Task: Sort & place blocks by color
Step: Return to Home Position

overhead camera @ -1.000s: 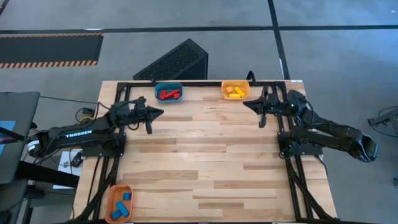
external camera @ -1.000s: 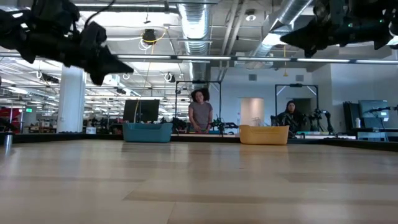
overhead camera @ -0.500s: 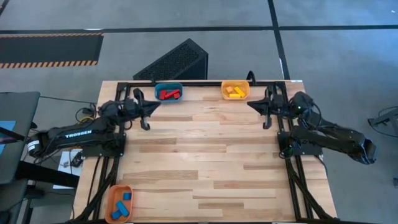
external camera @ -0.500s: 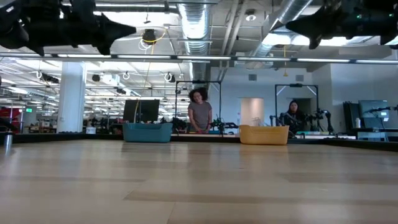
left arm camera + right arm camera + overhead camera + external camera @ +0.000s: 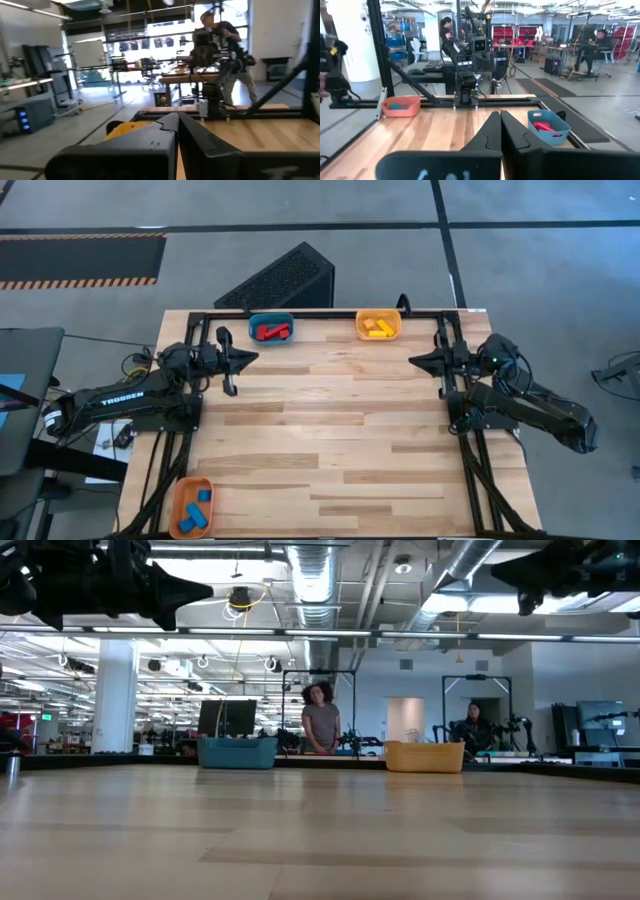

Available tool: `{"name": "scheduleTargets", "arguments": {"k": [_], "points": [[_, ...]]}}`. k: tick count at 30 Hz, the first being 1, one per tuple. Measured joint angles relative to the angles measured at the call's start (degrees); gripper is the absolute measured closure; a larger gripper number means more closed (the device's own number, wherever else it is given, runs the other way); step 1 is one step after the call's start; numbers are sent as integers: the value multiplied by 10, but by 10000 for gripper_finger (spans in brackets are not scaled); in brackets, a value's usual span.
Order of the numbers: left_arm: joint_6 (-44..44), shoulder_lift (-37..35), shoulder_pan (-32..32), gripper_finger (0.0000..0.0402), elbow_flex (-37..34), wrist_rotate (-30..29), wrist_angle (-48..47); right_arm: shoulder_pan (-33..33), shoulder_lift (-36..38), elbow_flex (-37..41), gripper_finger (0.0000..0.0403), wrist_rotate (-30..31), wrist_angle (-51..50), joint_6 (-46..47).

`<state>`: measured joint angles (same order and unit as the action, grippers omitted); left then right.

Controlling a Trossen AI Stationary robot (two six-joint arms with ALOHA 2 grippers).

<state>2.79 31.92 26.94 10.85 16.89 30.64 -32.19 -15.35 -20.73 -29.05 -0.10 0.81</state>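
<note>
Both arms hung above the wooden table [image 5: 330, 430], clear of the blocks. The left pincer [image 5: 251, 358] hovered over the table's left side near the blue bin [image 5: 252, 330], its fingers pressed together. The right pincer [image 5: 416, 361] hovered over the right side near the yellow bin [image 5: 360, 328], fingers likewise together. Neither carried anything. The red blocks [image 5: 268, 332] lay in the blue bin and the yellow blocks [image 5: 377, 328] in the yellow bin, both bins at the table edge farthest from the low camera. The blue blocks [image 5: 194, 520] lay in an orange bin [image 5: 176, 505] at the opposite edge's left corner. Beyond the table, one person [image 5: 322, 725] stood and another [image 5: 470, 725] sat in the workshop.
</note>
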Motion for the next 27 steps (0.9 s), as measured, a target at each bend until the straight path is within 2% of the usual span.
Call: {"name": "scheduleTargets", "arguments": {"k": [6, 11, 16, 20, 23, 27], "points": [[-11, 4, 0, 401, 0, -12, -2, 13, 1, 0, 397, -3, -7, 4], [-10, 4, 0, 402, 0, -32, -2, 37, 1, 0, 397, -45, -14, 36], [-16, 4, 0, 402, 0, -6, -2, 85, 1, 0, 398, -49, -13, 52], [-31, 4, -1, 402, -10, 14, 8, 132, 1, 0, 399, -42, -13, 48], [-50, 0, -13, 402, -32, 19, 6, 165, 2, 9, 399, -39, -12, 8], [-63, -15, -20, 402, -38, 20, 6, 182, 8, 33, 398, 6, -14, 0]]}}
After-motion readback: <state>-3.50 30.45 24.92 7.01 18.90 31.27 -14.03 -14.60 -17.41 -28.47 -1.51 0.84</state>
